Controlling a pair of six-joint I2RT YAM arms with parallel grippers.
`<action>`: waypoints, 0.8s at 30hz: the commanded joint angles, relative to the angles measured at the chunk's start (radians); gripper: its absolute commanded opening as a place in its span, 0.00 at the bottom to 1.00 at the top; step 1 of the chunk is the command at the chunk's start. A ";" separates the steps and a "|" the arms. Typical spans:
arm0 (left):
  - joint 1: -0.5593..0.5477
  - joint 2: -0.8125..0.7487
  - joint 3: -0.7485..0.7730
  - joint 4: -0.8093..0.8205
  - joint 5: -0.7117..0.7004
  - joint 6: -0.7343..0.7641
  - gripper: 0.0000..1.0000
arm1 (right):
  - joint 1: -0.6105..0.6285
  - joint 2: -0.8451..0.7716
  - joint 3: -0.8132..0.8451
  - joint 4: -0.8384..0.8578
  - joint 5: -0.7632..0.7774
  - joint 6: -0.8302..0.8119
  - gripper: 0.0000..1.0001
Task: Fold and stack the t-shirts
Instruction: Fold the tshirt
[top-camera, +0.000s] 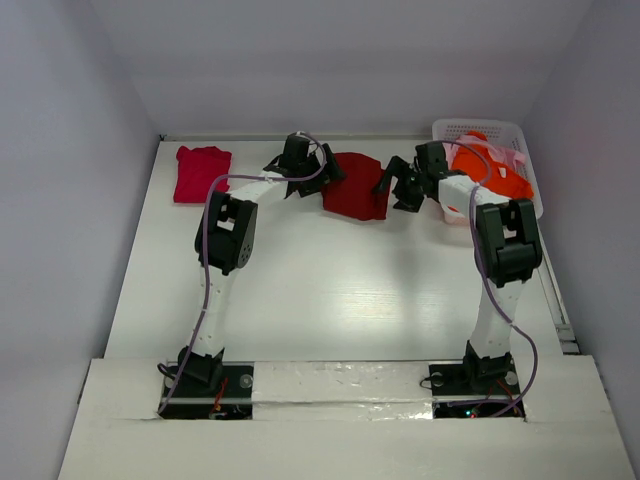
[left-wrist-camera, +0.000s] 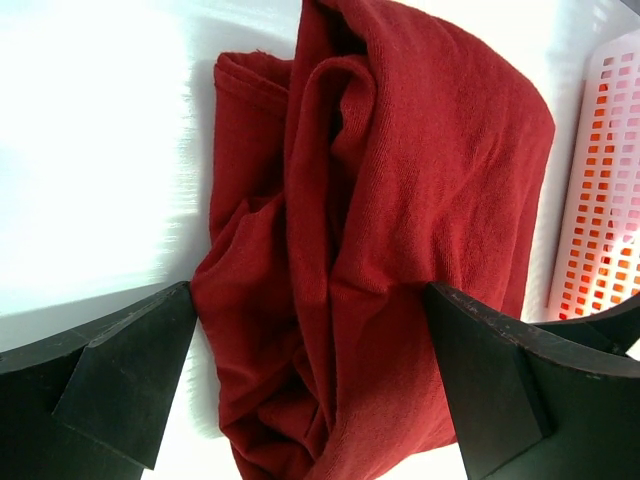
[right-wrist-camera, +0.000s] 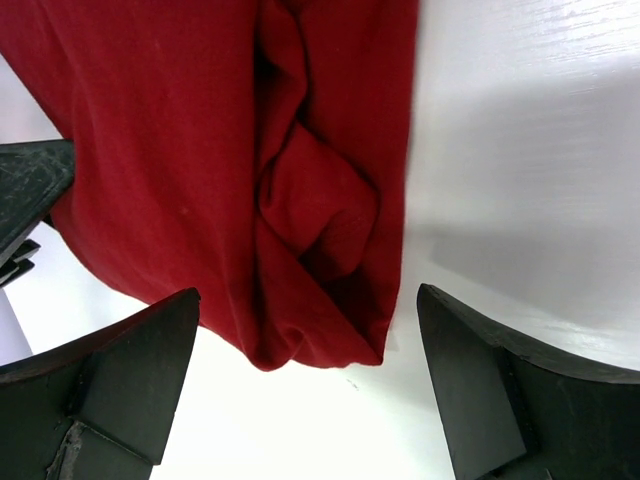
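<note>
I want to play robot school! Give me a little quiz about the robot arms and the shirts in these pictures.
1. True or false: the left gripper and the right gripper are both open.
2. Pick one. What lies on the table between the two grippers? A) the dark red t-shirt B) a green towel C) a blue sock
3. Fill the gap: the orange t-shirt sits in the white ____ at the far right of the table.

Key: 1 true; 2 A; 3 basket.
</note>
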 joint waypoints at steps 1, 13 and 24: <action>0.003 -0.038 -0.024 -0.006 0.002 0.018 0.99 | 0.001 0.019 -0.009 0.033 -0.033 0.008 0.94; 0.021 0.005 0.024 -0.022 0.059 0.008 0.99 | 0.001 0.050 0.029 -0.013 -0.074 -0.012 0.94; 0.021 0.008 0.013 -0.005 0.065 0.005 0.99 | 0.001 0.064 0.042 0.016 -0.097 0.006 0.93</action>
